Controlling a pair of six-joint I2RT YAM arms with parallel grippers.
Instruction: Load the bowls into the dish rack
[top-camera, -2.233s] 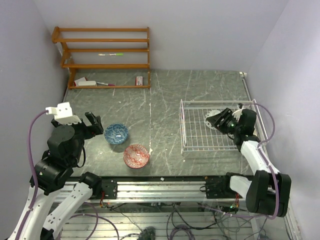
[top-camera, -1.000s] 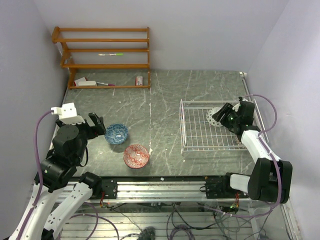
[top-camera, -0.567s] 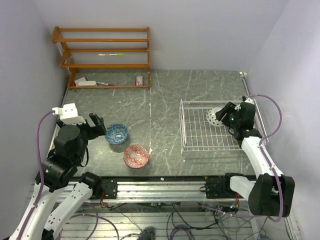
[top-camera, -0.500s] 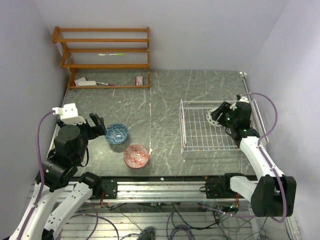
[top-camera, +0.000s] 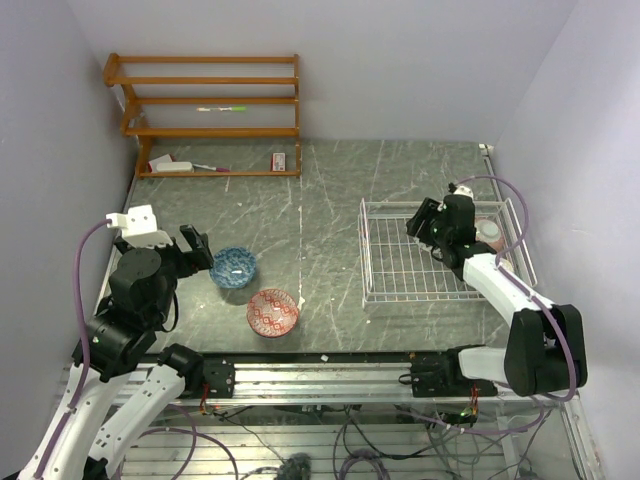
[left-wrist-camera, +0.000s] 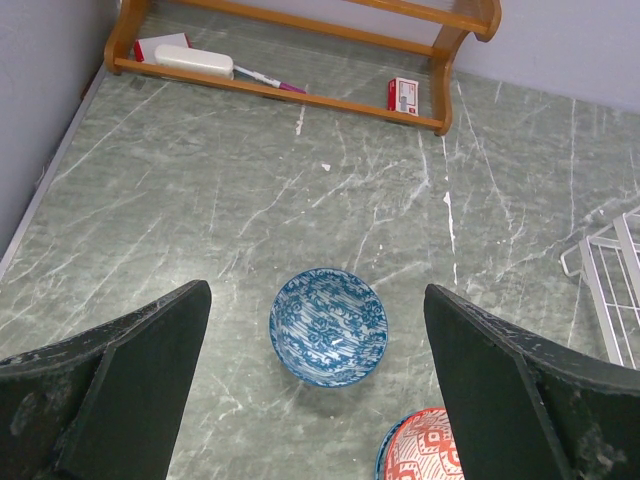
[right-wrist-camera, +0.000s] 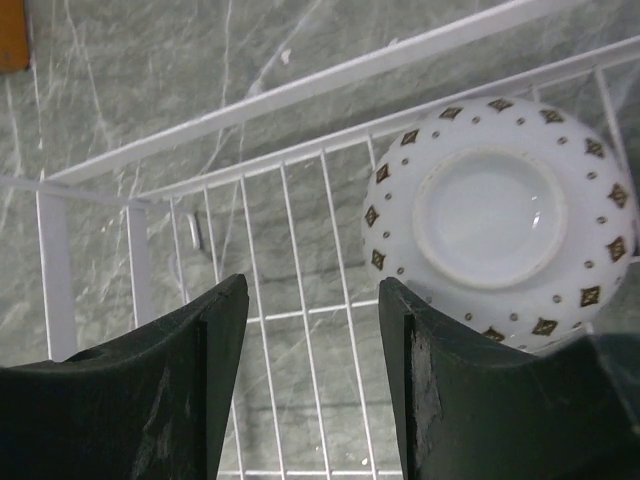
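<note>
The left arm (top-camera: 130, 300) and the right arm (top-camera: 500, 285) share one build: white shell links between round black joint housings; a purple cable (top-camera: 85, 290) loops along the left one, which bears a white boxy block (top-camera: 130, 220) at its wrist; a second purple cable (top-camera: 497, 183) arcs over the right; the left pincer (top-camera: 197, 250) and the right pincer (top-camera: 422, 224) have broad black wedge-shaped fingers (left-wrist-camera: 120, 370), matte, scuffed pale along the edges; the bases (top-camera: 215, 378) are black blocks.
</note>
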